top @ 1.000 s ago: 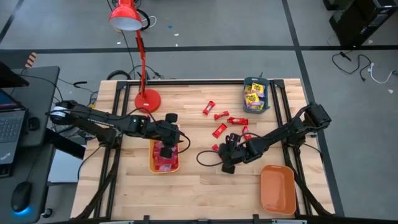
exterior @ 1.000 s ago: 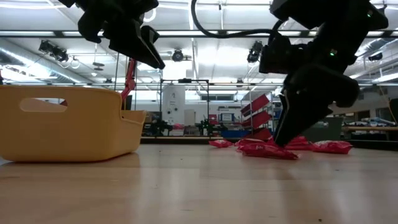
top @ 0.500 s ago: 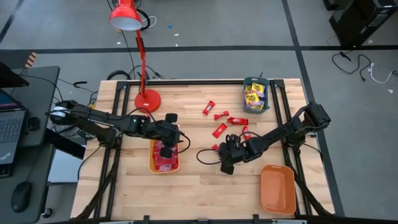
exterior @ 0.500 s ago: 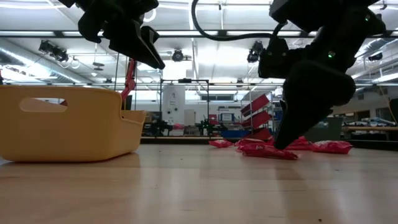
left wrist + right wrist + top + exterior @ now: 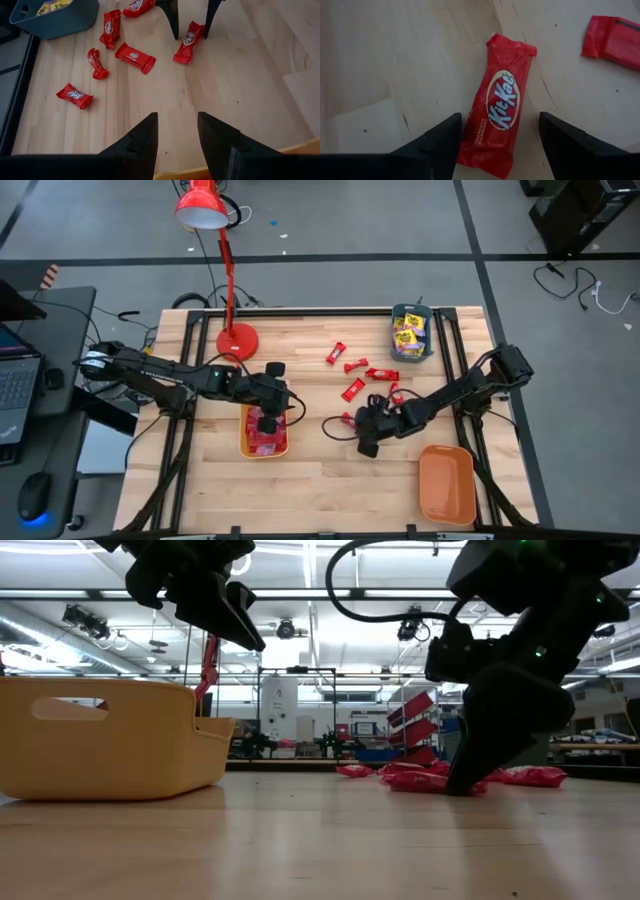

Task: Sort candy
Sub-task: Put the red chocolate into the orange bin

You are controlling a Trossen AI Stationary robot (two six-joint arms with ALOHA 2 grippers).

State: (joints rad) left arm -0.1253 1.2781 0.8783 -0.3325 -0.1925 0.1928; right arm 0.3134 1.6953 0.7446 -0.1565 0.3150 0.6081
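My right fingers (image 5: 497, 145): spread, straddling a red candy bar (image 5: 499, 102) on the surface (image 5: 395, 60).
My left fingers (image 5: 177, 137): parted, apparently empty, above the yellow tray (image 5: 265, 442).

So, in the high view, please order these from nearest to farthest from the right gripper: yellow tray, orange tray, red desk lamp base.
From the right gripper:
1. Orange plastic tray, at the table's near right corner.
2. Yellow plastic tray, leftwards under the left arm; close to first.
3. Round red desk lamp base, far left.

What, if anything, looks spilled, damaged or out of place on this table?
Nothing stands out. Loose red candy lies scattered mid-table, unsorted but intact. The open right gripper straddles one bar; the open left gripper hovers over the yellow tray.
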